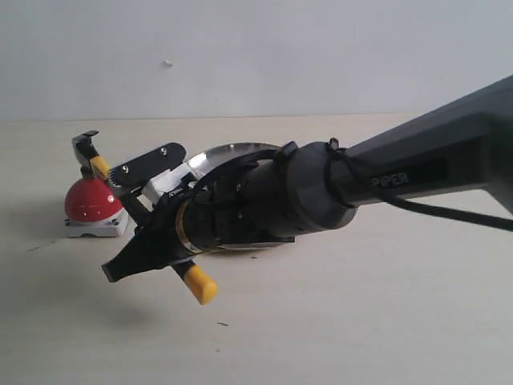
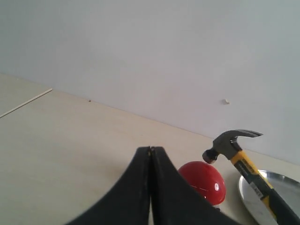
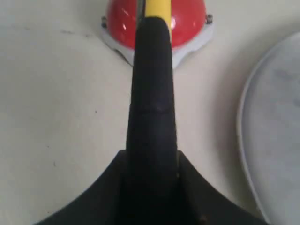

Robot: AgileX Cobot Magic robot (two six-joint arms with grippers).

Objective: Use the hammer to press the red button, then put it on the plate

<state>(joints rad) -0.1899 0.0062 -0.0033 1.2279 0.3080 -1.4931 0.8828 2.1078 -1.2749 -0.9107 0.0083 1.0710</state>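
My right gripper (image 1: 151, 223) is shut on the black handle of the hammer (image 1: 98, 164), holding it slanted over the table. The dark steel head (image 2: 229, 140) sits right at the top of the red button (image 2: 204, 180); I cannot tell whether they touch. The handle's yellow butt end (image 1: 200, 285) sticks out toward the front. In the right wrist view the hammer (image 3: 152, 70) runs from the right gripper (image 3: 152, 161) straight over the red button (image 3: 187, 18). The red button (image 1: 90, 200) sits in its light-grey base. My left gripper (image 2: 151, 151) is shut and empty, left of the button.
The silver plate (image 1: 232, 151) lies behind my right arm, right of the button, mostly hidden in the exterior view. In the wrist views the plate (image 3: 276, 117) (image 2: 287, 183) shows beside the hammer. The pale table (image 1: 361, 321) meets a white wall at the back.
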